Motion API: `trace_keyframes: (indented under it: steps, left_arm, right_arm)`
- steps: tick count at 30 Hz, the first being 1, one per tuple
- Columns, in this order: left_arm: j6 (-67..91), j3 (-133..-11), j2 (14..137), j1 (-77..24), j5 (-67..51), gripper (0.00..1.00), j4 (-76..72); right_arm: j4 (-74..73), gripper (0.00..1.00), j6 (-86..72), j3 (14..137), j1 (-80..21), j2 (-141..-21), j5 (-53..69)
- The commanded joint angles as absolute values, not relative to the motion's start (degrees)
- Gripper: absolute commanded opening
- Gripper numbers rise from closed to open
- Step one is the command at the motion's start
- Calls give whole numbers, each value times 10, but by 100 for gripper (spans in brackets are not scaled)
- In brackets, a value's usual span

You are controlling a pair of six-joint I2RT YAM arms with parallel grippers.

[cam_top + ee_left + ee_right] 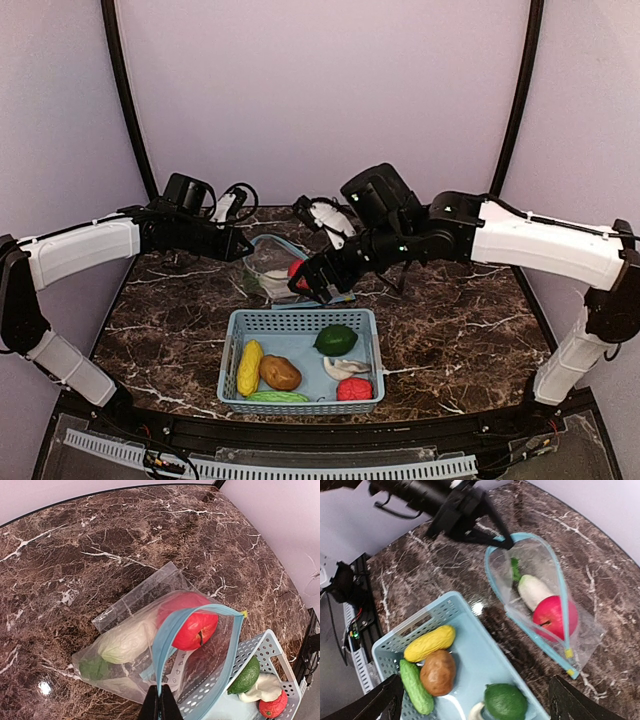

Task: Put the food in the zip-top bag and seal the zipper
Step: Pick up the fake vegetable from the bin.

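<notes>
My left gripper (161,706) is clamped fully together on the blue zipper strip (167,632) of the zip-top bag (125,607). It pinches one side of the mouth and lifts it, so the strip arches up in a loop. The bag lies on the dark marble table (450,330) just behind the light blue basket (300,318), on the far side of the basket's back rim, with its mouth turned toward the basket.

My right gripper (316,284) stands with its fingers (385,702) spread as wide as they go and holds nothing. It hangs above the basket's back rim, right at the bag's mouth, touching neither as far as I can tell.

Two pieces of food are inside the bag. The red apple (196,625) sits toward the right. The white radish (127,641) lies beside it, to its left, its green top (93,668) toward the bag's left side.

The rest is in the basket. The yellow corn (249,367) lies along its left side, with the brown potato (280,372) touching it on the right. The green pod (277,397) lies along the front wall. The dark green fruit (336,339) sits near the back right corner, the white mushroom (345,367) in front of it, and the small red fruit (354,388) in the front right corner.
</notes>
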State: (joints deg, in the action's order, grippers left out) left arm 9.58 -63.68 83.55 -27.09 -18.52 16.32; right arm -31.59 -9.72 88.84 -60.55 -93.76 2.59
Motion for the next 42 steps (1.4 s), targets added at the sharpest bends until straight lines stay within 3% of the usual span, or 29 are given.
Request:
trace_keyframes:
  steps: [1, 22, 32, 42]
  left_arm:
    - [85, -628, 814, -267, -164, 1, 165]
    - [87, -629, 809, -267, -171, 1, 164]
    - [90, -629, 812, -267, -176, 1, 164]
    - [89, -630, 812, -268, -176, 1, 165]
  right_arm:
    - [-302, 99, -142, 839, -654, -929, 19]
    - [-366, 88, -209, 905, -735, -1143, -12]
    - [-368, 86, -200, 937, -744, -1191, -3]
    - [-368, 76, -208, 971, -748, -1233, -4]
